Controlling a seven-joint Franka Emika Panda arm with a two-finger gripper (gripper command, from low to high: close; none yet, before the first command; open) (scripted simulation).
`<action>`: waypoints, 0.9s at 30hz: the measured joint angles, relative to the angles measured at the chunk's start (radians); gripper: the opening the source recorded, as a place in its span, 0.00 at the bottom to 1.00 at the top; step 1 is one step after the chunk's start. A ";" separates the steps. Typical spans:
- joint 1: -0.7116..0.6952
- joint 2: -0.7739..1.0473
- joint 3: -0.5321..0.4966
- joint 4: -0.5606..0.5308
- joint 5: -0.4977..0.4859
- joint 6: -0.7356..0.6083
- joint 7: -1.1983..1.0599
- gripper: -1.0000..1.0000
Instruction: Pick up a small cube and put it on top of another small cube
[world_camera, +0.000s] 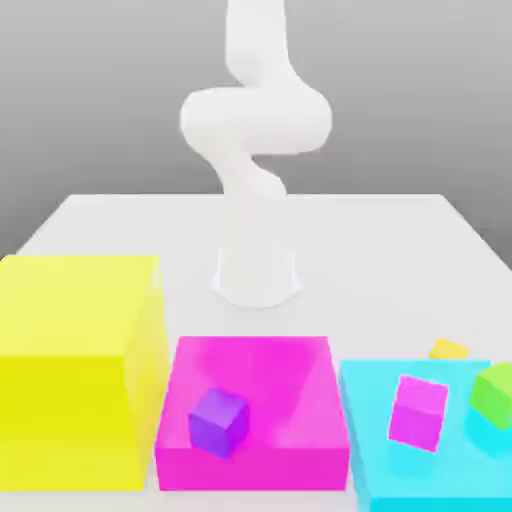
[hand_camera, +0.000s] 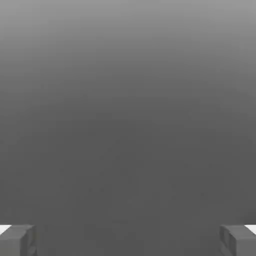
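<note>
Small cube (world_camera: 448, 350), yellow-orange, sits on the counter (world_camera: 380, 240) at the exterior view's right, just behind the cyan block (world_camera: 380, 470) that carries the green cube (world_camera: 493, 395) and a pink cube (world_camera: 418, 412). Tool (hand_camera: 128, 240) spread wide, fingertips (hand_camera: 17, 240) at the frame edges, nothing between them. Risk, judged: descending beside the cyan block, a finger could clip its edge or nudge the cube away; the huge yellow block (world_camera: 75, 370) could be mistaken for the target.

**Two cameras, no shared ground**

The exterior view sits low and close before the bench (world_camera: 400, 230), facing the arm (world_camera: 255, 150) head-on. The hand view looks out past the end effector (hand_camera: 128, 240) fingertips (hand_camera: 17, 240) at plain grey.
</note>
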 joint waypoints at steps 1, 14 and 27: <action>-0.009 0.026 0.030 -0.013 -0.003 0.015 0.043 0.50; -0.103 0.328 0.399 -0.167 -0.063 0.196 0.576 0.50; -0.138 0.654 0.710 -0.318 -0.216 0.370 1.174 0.50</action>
